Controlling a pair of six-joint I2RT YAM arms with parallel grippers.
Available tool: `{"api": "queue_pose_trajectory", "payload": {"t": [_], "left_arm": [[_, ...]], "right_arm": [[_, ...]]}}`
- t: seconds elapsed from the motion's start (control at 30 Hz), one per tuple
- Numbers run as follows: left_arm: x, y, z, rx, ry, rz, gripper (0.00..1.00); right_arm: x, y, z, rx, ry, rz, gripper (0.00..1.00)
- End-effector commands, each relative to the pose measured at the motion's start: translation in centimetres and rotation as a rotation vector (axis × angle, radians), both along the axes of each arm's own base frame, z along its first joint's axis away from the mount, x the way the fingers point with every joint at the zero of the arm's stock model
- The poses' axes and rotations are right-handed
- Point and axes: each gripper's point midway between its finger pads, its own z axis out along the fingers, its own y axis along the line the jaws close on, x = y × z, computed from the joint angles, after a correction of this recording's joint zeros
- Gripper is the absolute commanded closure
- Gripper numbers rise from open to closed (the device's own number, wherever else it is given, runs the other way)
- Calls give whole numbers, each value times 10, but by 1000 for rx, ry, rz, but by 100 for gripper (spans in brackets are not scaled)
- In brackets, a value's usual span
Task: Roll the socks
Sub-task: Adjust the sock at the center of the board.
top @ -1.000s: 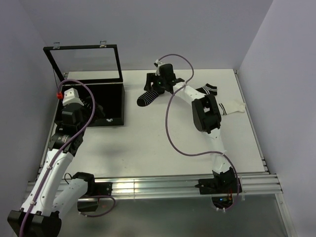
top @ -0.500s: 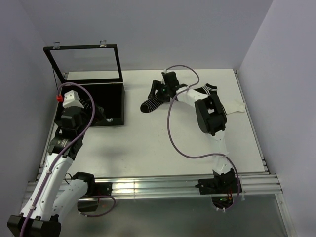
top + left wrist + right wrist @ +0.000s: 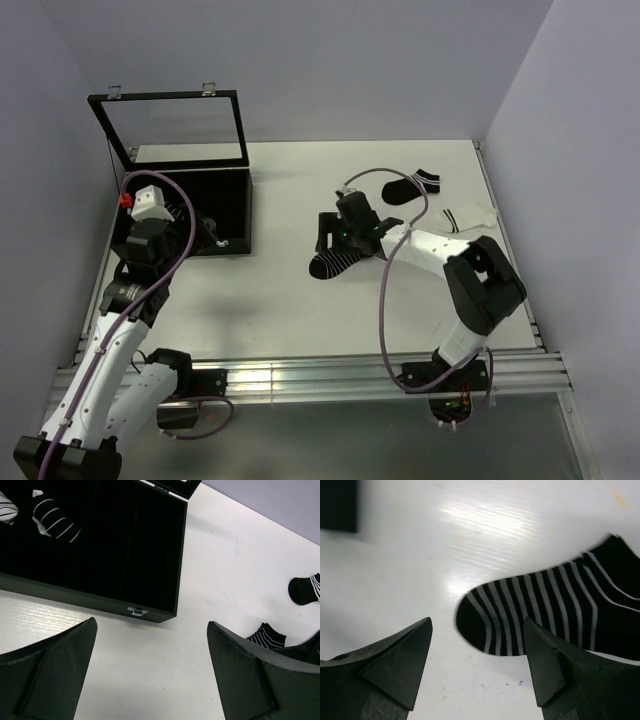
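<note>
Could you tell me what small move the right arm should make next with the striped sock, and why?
Probably lower the right gripper and close on the toe of the black striped sock. Its jaws stand open, the sock lies flat and unrolled on the table, and its toe shows between the jaws, so a grip there could start the roll.

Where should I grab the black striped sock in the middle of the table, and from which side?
Take the black striped sock at its rounded toe end, coming straight down from above: it lies flat on the table, so only a top pinch works. The open right pincer hangs over that end.
</note>
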Motion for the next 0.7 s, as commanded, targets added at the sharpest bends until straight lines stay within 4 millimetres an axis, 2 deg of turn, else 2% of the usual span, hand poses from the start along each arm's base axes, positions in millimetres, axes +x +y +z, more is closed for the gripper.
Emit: {"api": "queue_pose_trajectory", "payload": {"t": [0.0, 0.03, 0.07, 0.27, 0.37, 0.5, 0.53, 0.67], "left_arm": [[4, -3, 11, -11, -52, -7, 3], [4, -2, 12, -9, -53, 0, 3], [4, -1, 11, -9, -52, 3, 3], [4, 3, 8, 8, -43, 21, 3], [4, 2, 8, 8, -42, 15, 3], [5, 1, 8, 8, -41, 11, 3], [5, 2, 8, 9, -41, 13, 3], [5, 3, 5, 12, -32, 17, 3]], "right_arm": [[1, 20, 54, -67, -208, 158, 20], [-11, 26, 50, -88, -189, 219, 20], [-13, 33, 50, -90, -172, 249, 20], [-55, 46, 13, -152, -35, 369, 21], [-65, 50, 4, -163, -11, 392, 21], [-70, 63, -2, -147, -1, 429, 21], [-71, 64, -10, -151, 16, 431, 21], [-62, 77, -23, -142, 35, 426, 21]]}}
